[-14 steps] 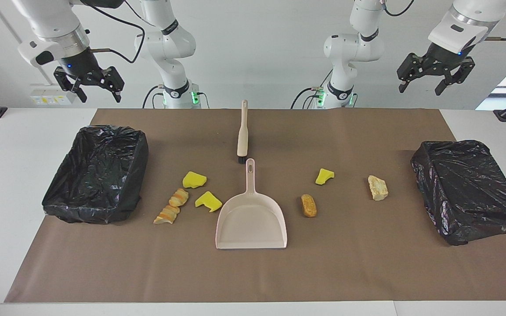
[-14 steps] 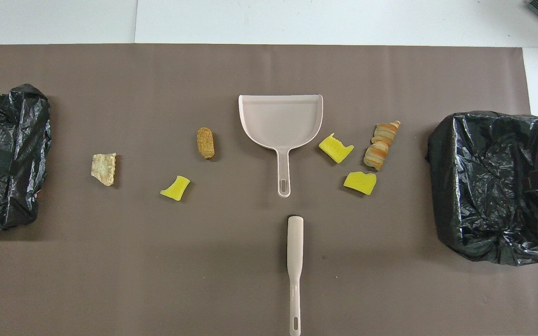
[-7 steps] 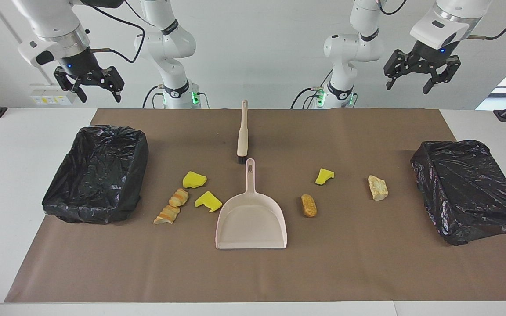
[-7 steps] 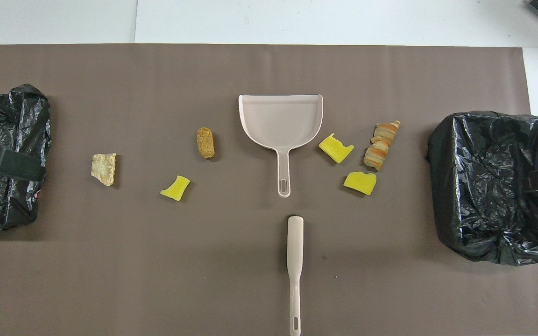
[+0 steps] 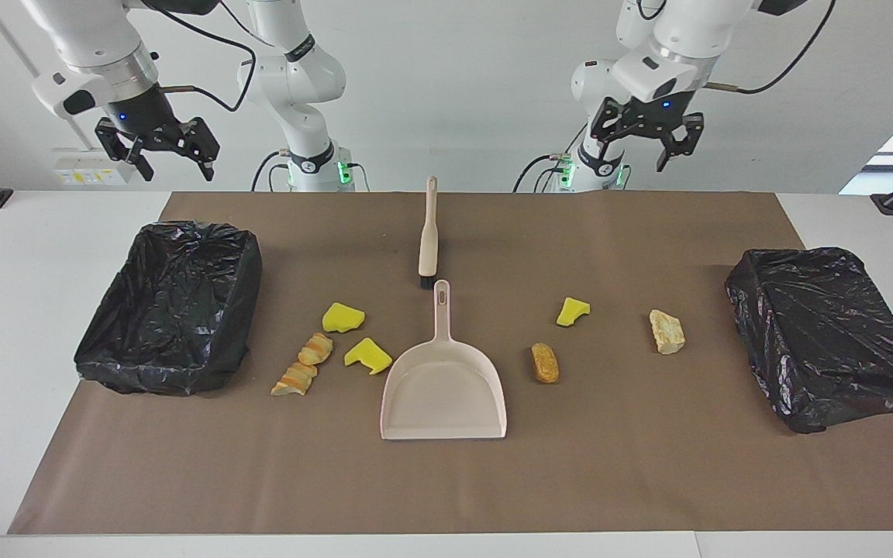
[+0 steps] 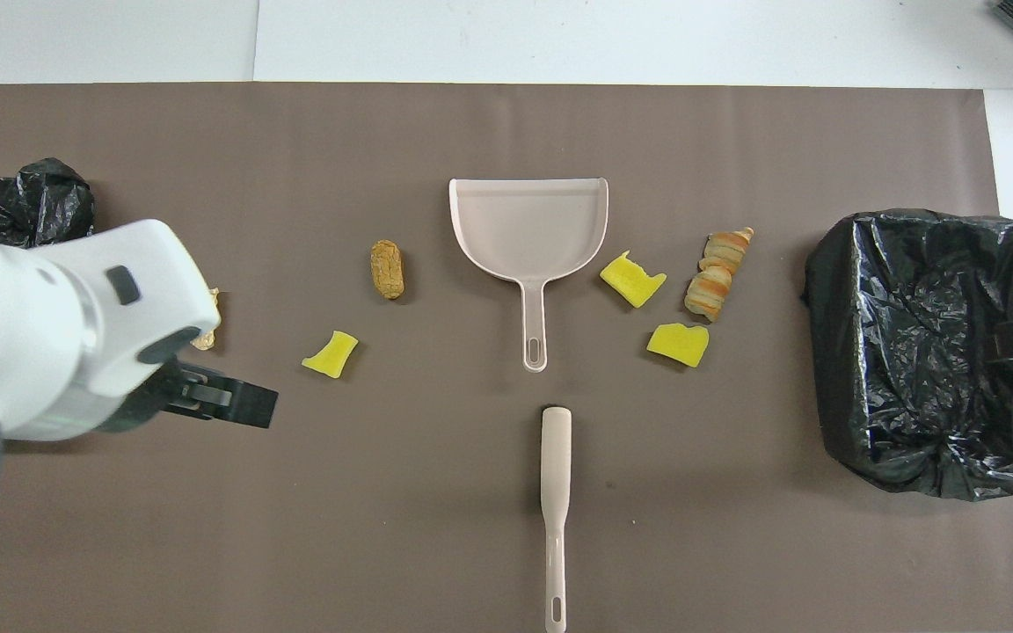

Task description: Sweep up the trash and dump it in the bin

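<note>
Nothing swept yet. Dustpan [image 5: 443,399] flat on the brown mat [image 5: 446,496], mouth turned away from the robots, handle pointing at the brush [image 5: 428,232], which lies just nearer the robots than the dustpan and apart from it, untouched.

Trash scattered to both sides of the dustpan. Toward the right arm's end: two yellow sponge chunks [image 5: 343,317] [image 5: 368,356] close by the pan and a run of striped bread pieces [image 5: 303,366] next to them. Toward the left arm's end: one yellow sponge chunk [image 5: 572,311], a brown bread piece [image 5: 545,362] beside the pan, and a pale crust [image 5: 666,331] well apart from it. Lined bin [image 5: 171,306] past the bread run; second lined bin [image 5: 830,333] past the pale crust.

Just changed: left gripper [image 5: 646,143] swung inward from above the second bin toward the dustpan's side of the mat, now high up, jaws spread, carrying nothing. Right gripper [image 5: 158,153] unmoved, high above the first bin's end, jaws spread, empty, waiting.

Probably the opening reach for the brush or the dustpan's handle; the whole task still ahead.
</note>
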`<state>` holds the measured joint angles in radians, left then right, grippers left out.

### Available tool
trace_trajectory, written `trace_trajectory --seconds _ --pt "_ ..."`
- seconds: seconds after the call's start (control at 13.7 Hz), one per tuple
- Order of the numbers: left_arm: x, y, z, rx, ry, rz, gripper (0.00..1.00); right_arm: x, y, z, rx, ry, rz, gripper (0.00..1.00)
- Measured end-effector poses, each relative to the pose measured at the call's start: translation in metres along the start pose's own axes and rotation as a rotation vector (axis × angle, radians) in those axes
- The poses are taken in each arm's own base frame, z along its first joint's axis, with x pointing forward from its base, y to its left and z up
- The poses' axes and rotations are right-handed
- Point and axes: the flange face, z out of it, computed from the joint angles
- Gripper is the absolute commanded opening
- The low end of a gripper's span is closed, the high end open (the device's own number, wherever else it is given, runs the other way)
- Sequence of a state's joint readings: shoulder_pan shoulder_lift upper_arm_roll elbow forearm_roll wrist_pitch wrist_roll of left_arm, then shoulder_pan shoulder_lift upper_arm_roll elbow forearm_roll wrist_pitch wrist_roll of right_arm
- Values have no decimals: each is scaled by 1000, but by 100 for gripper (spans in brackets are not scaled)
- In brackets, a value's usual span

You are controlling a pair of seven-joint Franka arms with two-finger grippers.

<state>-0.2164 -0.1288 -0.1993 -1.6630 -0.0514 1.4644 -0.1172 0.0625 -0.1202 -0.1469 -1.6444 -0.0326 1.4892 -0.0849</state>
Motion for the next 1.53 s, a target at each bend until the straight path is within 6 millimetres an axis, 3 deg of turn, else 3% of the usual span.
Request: trace_trajectory --seconds 0.36,0.58,0.8,0.95,1.16,1.46,1.53 --pt "-17 134 101 3 48 -68 100 0 -2 5 1 -11 -5 100" --pt "-37 193 160 -8 64 -65 100 9 -22 20 -3 -41 -19 100" --pt "-56 265 232 -31 58 -91 100 24 -46 37 -12 -52 -9 100" --pt "-71 299 268 -33 41 -83 100 37 -68 49 -13 -43 -3 100" --pt "-89 323 299 -15 11 -69 100 73 -116 84 -10 -72 29 100" --pt "-90 326 307 -7 0 -67 56 122 -205 133 37 -122 128 100" --pt "-90 326 308 -6 0 -67 32 127 -229 144 47 -136 137 100"
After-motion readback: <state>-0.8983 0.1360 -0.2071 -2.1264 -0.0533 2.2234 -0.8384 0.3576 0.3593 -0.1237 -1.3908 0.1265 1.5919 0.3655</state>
